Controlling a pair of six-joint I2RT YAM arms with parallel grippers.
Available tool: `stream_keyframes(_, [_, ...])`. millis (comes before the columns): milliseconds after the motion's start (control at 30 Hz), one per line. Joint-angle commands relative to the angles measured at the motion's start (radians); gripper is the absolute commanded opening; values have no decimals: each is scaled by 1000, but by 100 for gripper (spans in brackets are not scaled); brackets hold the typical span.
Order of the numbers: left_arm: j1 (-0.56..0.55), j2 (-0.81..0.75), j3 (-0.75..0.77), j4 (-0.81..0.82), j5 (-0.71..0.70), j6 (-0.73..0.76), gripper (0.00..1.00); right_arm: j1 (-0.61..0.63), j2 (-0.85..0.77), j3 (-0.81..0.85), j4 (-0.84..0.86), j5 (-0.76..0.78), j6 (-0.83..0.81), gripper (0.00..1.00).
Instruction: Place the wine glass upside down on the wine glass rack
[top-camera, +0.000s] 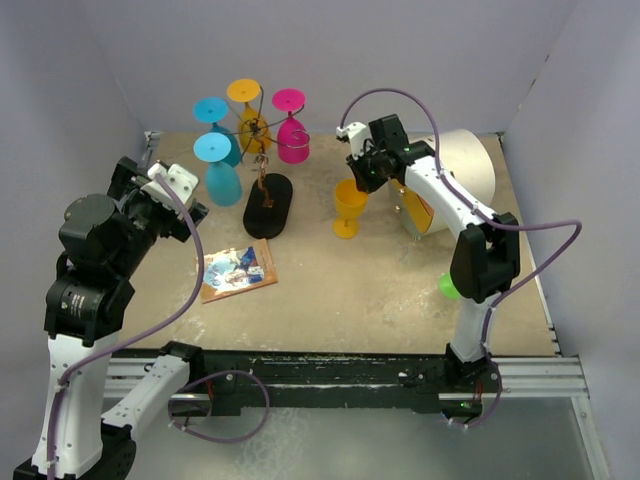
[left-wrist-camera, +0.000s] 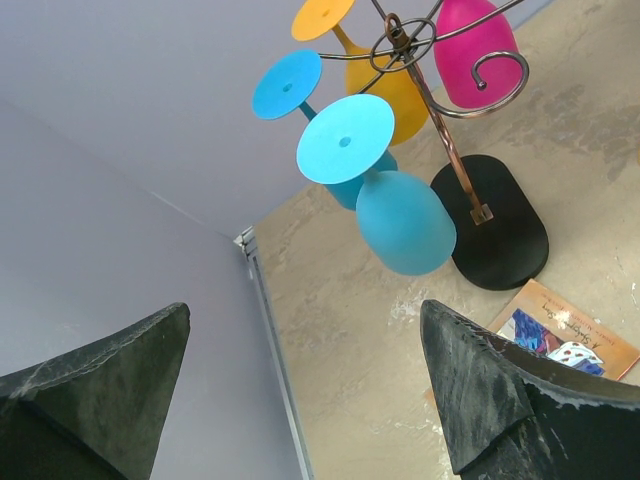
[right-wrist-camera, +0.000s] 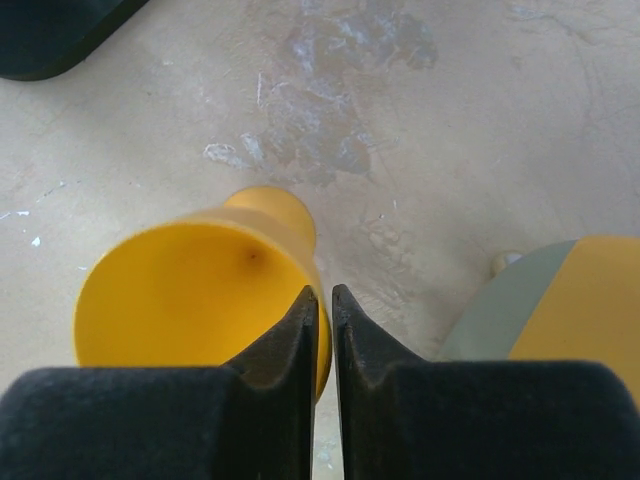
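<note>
Grasping is in hand. Left of the wine glass rack, the left gripper gapes wide, empty. Right of the rack, the yellow wine glass stands upright. The right gripper pinches its rim, jaws nearly together, which its wrist view shows. The next move likely calls for lifting, inverting and hooking the foot onto the rack.

Looks like a robotics lab test cell, definitely not someone's kitchen. Got a left arm and a right arm bolted side by side to an aluminium rail along a scuffed beige table, boxed in by plain lavender walls. Purple cable looping off the arms too. Some homey bits: a wine glass rack hung with bright glasses, plus a yellow wine glass.
</note>
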Motion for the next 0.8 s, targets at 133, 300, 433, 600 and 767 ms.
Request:
stream_keyframes(133, [7, 9, 26, 27, -31, -8, 99, 5, -78, 39, -49, -58, 8, 0])
stream_keyframes(300, [14, 11, 39, 33, -33, -35, 99, -3, -226, -12, -4, -61, -19, 0])
stream_keyframes(433, [28, 15, 53, 40, 0, -80, 99, -15, -374, -70, 34, -62, -57, 0])
stream_keyframes(600, [53, 10, 71, 39, 83, -131, 99, -38, -546, -144, 105, -42, -86, 0])
stream_keyframes(767, [66, 20, 96, 41, 213, -195, 99, -48, -701, -164, 170, -30, -77, 0])
